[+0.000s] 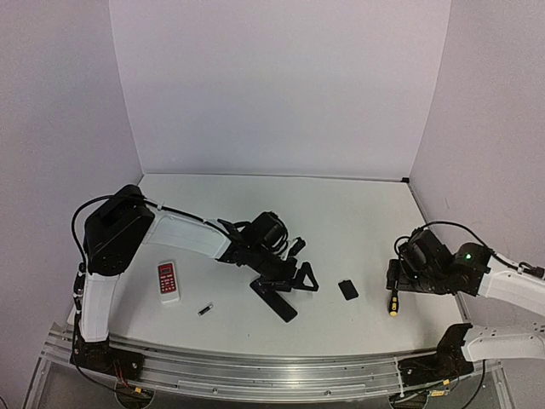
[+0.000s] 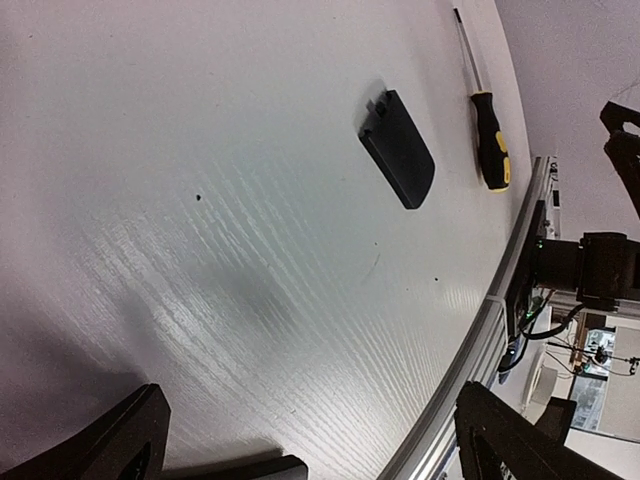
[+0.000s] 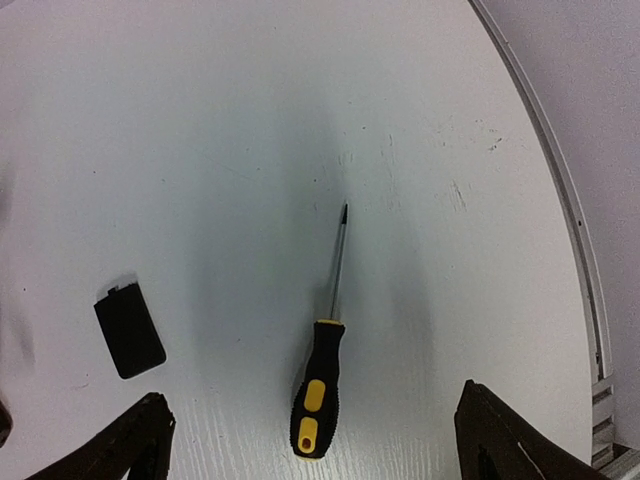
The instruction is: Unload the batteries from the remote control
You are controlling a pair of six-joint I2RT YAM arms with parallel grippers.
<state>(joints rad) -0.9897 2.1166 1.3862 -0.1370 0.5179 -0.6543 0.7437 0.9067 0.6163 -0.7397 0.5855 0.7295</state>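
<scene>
A long black remote control (image 1: 274, 300) lies at an angle near the table's front middle; its battery bay is too small to make out. One small dark battery (image 1: 205, 308) lies loose to its left. My left gripper (image 1: 300, 262) stands open just behind the remote's far end, with nothing between its fingers (image 2: 110, 440). A dark strip (image 2: 240, 468) at the bottom of the left wrist view is probably the remote's edge. My right gripper (image 1: 398, 274) (image 3: 314, 400) is open above the screwdriver (image 3: 322, 365), holding nothing.
A flat black cover (image 1: 347, 290) (image 2: 398, 148) (image 3: 130, 328) lies between the two grippers. The yellow-and-black screwdriver (image 1: 393, 302) (image 2: 490, 140) lies right of it. A small red-and-white remote (image 1: 168, 281) sits front left. The metal rail (image 1: 281, 362) runs along the front edge.
</scene>
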